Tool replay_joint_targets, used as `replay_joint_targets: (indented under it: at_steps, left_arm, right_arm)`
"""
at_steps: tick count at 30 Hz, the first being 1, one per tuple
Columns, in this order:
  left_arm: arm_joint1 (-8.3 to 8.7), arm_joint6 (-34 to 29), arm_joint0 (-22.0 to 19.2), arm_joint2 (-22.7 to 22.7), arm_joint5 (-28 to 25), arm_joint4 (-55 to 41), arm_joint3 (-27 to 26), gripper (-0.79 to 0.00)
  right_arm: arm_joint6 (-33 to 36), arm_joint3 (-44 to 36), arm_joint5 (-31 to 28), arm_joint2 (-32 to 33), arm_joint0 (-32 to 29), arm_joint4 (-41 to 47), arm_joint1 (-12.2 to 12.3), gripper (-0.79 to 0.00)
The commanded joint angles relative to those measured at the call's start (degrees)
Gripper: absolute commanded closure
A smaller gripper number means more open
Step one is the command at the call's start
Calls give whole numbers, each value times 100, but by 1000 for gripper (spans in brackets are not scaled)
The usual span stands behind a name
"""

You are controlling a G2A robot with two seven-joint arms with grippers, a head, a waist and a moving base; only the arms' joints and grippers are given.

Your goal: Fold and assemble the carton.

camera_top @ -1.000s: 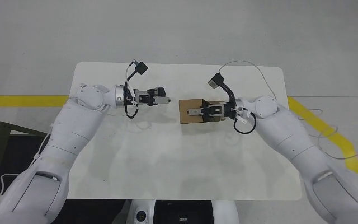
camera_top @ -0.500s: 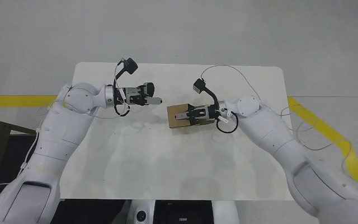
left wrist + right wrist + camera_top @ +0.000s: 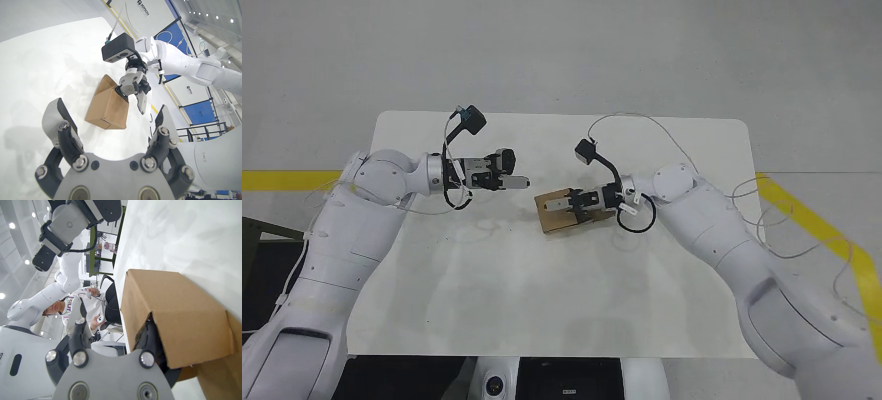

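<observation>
Right gripper [image 3: 567,200], fingers spread apart with one inside the carton [image 3: 562,213], which lies mid-way across the table [image 3: 442,300]; left gripper [image 3: 519,183] hovers near, released and empty. Probably best to brace the wall from inside while the left presses the flaps.

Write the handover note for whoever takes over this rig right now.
Left gripper: open, empty, over the table, short of the carton.
Right gripper: open, one finger inside the carton's open end, the other outside it.
Carton: on the table near its middle.
Done: it is opened into a box shape, and the opposite end looks folded shut.
Left: fold and close the flaps of the open end.
</observation>
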Motion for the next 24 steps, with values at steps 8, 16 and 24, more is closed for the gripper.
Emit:
replay_joint_targets:
  at_steps: [8,16,24]
  left_arm:
    - [54,370,138,-72,51,969,-386,-785]
    - [123,1504,592,-259,-431,2477,-811,-785]
    - [102,2930,919,-159,-917,4612,-1107,-785]
  right_arm:
    - [110,-150,112,288,-143,-266,151,-622]
    - [225,-428,226,592,-324,-404,315,-634]
    - [306,-649,308,845,-532,-544,450,-668]
